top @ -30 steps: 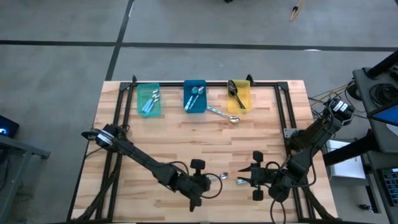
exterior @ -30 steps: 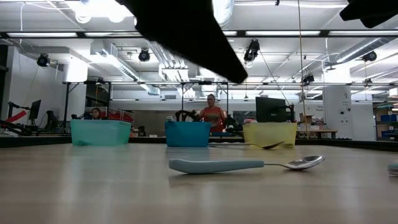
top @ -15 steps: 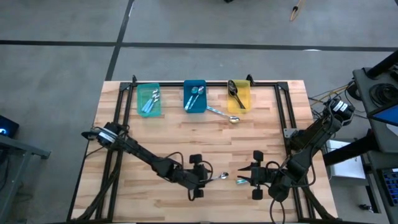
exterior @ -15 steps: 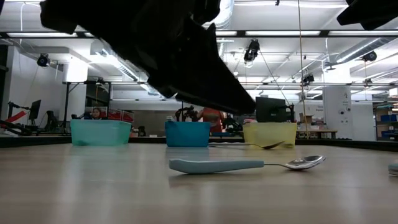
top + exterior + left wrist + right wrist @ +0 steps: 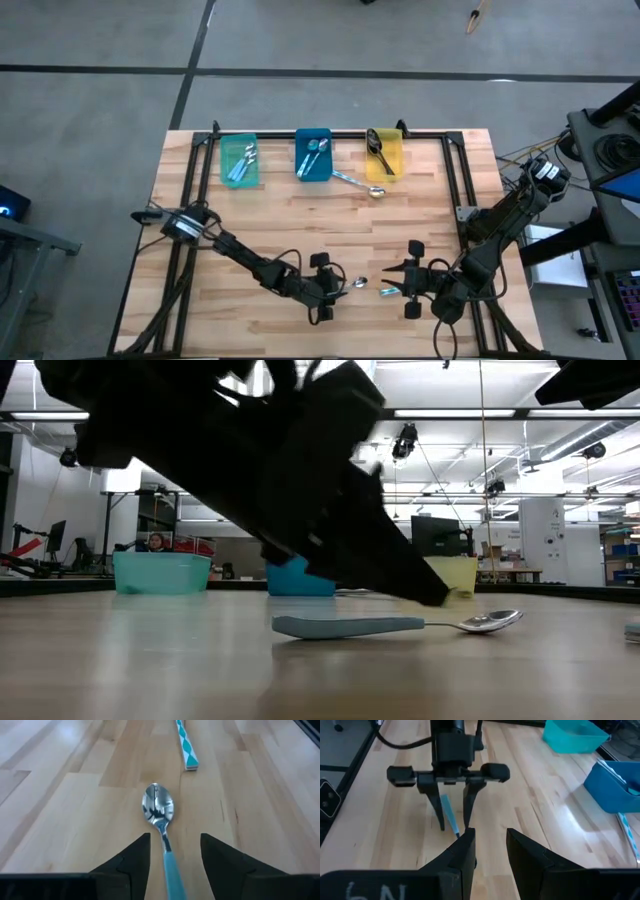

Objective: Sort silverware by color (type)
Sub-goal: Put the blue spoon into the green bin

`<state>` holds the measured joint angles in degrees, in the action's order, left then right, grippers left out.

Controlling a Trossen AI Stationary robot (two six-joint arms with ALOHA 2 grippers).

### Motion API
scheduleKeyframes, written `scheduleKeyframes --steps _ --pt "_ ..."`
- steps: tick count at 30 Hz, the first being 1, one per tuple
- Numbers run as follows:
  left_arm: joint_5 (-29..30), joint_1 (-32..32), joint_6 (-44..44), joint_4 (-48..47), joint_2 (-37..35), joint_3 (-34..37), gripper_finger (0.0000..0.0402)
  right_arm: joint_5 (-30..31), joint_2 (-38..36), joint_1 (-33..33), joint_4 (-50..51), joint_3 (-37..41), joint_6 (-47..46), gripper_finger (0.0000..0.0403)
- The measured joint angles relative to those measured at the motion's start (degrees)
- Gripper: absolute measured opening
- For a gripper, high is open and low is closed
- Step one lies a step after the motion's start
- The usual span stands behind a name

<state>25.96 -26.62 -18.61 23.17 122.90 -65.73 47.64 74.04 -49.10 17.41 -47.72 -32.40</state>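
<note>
**My left fingers now straddle the spoon**

My left gripper (image 5: 338,287) has opened and come forward at the near edge; its fingers (image 5: 131,861) stand apart beside the blue handle of the spoon (image 5: 159,812), gripping nothing. Closing is next, I think. My right gripper (image 5: 396,291) waits nearby, half open, empty.

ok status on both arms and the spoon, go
Left gripper open, straddling the blue-handled spoon flat on the table. Right gripper open, facing it, empty. Nothing blocking; bins at the far edge.
</note>
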Motion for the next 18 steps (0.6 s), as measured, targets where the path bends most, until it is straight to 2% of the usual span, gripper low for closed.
scheduleKeyframes --steps 12,15,18 --pt "0.1 0.8 -3.7 -3.9 2.8 -1.0 0.0146 0.4 0.0 0.0 -0.3 0.1 -0.2 0.0100" --pt "0.5 0.8 -5.1 -5.5 2.6 -0.7 0.0115 0.4 0.0 0.0 -0.2 0.1 -0.2 0.0100" --pt "1.1 0.8 -6.0 -6.5 2.6 -0.6 0.0054 0.5 0.0 0.0 -0.2 0.2 -0.2 0.0100"
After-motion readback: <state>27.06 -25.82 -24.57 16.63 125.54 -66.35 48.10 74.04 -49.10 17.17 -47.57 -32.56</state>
